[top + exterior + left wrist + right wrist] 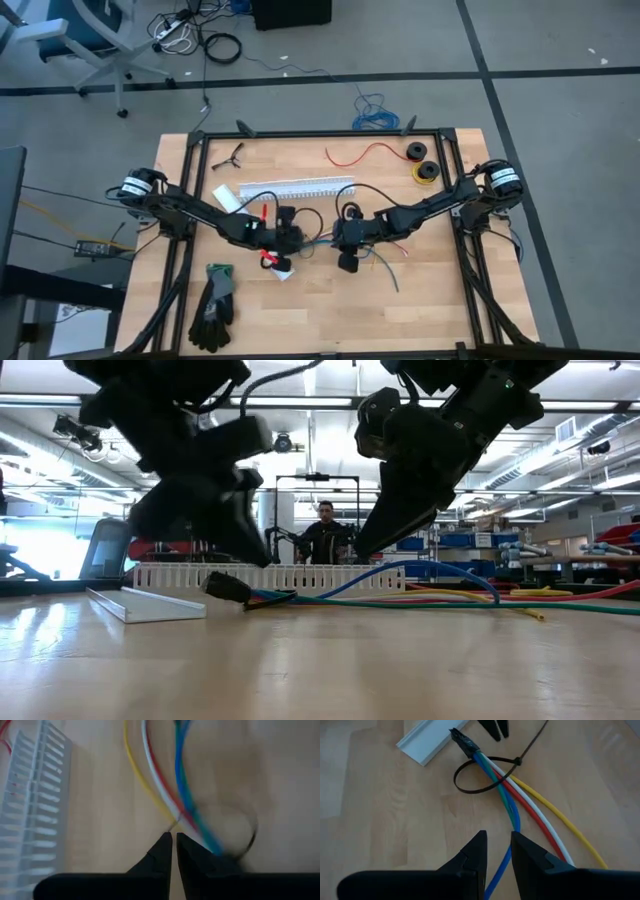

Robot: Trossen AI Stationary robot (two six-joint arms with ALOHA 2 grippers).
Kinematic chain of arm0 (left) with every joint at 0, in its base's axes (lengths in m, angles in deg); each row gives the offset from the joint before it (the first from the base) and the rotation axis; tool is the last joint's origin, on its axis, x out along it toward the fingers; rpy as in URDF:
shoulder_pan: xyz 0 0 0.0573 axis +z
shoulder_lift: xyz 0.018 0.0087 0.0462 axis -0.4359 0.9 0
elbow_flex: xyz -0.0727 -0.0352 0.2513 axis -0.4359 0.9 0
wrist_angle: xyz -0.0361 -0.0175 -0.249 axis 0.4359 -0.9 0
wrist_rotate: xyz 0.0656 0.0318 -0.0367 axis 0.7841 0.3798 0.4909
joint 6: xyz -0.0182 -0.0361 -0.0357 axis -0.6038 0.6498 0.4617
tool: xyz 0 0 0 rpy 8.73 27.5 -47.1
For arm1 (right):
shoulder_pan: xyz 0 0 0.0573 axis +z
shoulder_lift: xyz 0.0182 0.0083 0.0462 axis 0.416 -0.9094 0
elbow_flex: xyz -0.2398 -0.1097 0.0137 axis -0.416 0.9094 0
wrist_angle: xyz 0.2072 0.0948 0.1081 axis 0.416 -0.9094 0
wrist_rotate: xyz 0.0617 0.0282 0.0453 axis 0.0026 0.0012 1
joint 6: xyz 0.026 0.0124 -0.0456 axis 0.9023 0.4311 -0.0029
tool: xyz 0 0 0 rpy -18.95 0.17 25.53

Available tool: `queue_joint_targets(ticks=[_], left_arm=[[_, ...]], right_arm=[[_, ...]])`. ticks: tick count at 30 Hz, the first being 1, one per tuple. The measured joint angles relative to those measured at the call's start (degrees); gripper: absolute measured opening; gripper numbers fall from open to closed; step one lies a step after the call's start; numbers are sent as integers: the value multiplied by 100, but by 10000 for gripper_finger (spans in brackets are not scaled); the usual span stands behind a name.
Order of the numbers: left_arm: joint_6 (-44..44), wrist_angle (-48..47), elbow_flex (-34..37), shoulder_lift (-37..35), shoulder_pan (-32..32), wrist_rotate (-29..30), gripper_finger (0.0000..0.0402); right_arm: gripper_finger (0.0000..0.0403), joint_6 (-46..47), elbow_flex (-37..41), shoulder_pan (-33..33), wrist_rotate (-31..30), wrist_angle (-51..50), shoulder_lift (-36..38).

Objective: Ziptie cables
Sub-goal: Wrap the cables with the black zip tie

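The cables (pixel 520 800) are yellow, white, red, green and blue wires lying on the table, with a dark-sleeved end (pixel 462 740). A black zip tie (pixel 470 787) forms a loose loop around them, and its tail runs off past its head (pixel 518 761). My left gripper (pixel 495 726) is shut and hovers just beyond the sleeved end; in its own view its tips (pixel 174 845) point at the wires (pixel 165 795). My right gripper (pixel 499 852) is open a little over the bundle, a finger on each side of the blue wire (pixel 507 852). Both grippers (pixel 298 240) (pixel 342 240) meet mid-table. My right gripper comes down from above with its fingers astride the blue wire (pixel 514 827), which runs along the gap between them. I cannot tell whether either finger touches it. The wire arches up off the table, apart from the rest of the bundle.
A white slotted channel (pixel 300 187) lies beyond the grippers, with its flat lid (pixel 427 742) beside the sleeved end. Black gloves (pixel 215 300) lie near the front left. A thin red wire (pixel 365 153) and two spools (pixel 420 162) are at the far right. The red parts are on the left arm's gripper.
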Motion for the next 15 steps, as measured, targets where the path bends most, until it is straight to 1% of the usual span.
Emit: queue_joint_targets(ticks=[3,6,8,12,15], left_arm=[[-624,-551,6,2,54,121,35],[-1093,-911,11,2,130,139,35],[-1245,-861,12,2,167,146,35],[-1265,-734,10,15,301,147,35],[-1395,-617,11,144,386,152,35]], right_arm=[[75,2,0,0,-4,-9,0],[75,-6,0,0,-4,-10,0],[75,-36,0,0,-4,-9,0],[75,-67,0,-4,-7,-3,0],[75,-96,0,-5,-11,4,0]])
